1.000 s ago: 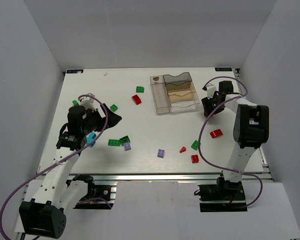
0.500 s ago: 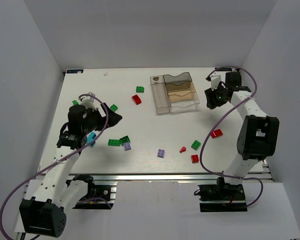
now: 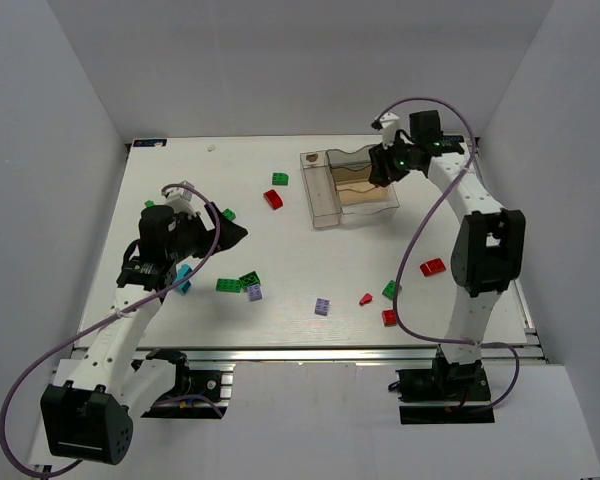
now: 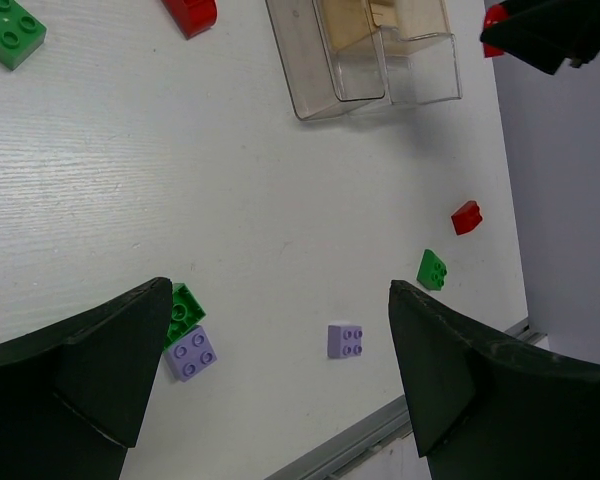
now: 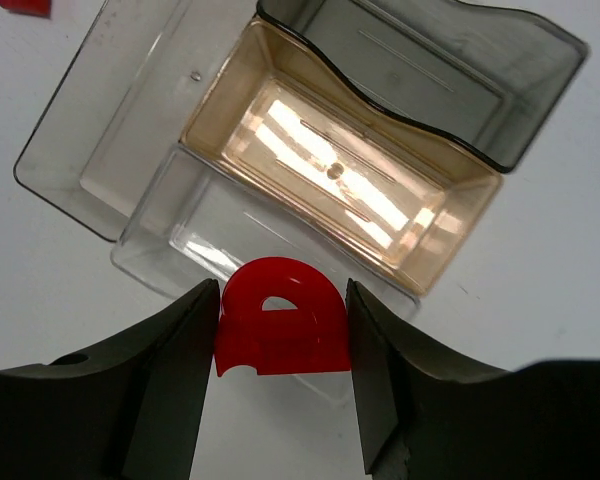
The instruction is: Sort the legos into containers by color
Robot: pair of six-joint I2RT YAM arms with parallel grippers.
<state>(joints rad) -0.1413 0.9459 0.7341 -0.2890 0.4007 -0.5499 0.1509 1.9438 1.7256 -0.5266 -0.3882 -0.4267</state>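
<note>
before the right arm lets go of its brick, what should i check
1. red brick gripped between right fingers: ok
2. brick above the containers: ok
3. which compartment lies straight under the brick: cannot tell
4. tan compartment free of other bricks: ok
5. left fingers open and well away from the containers: ok
</note>
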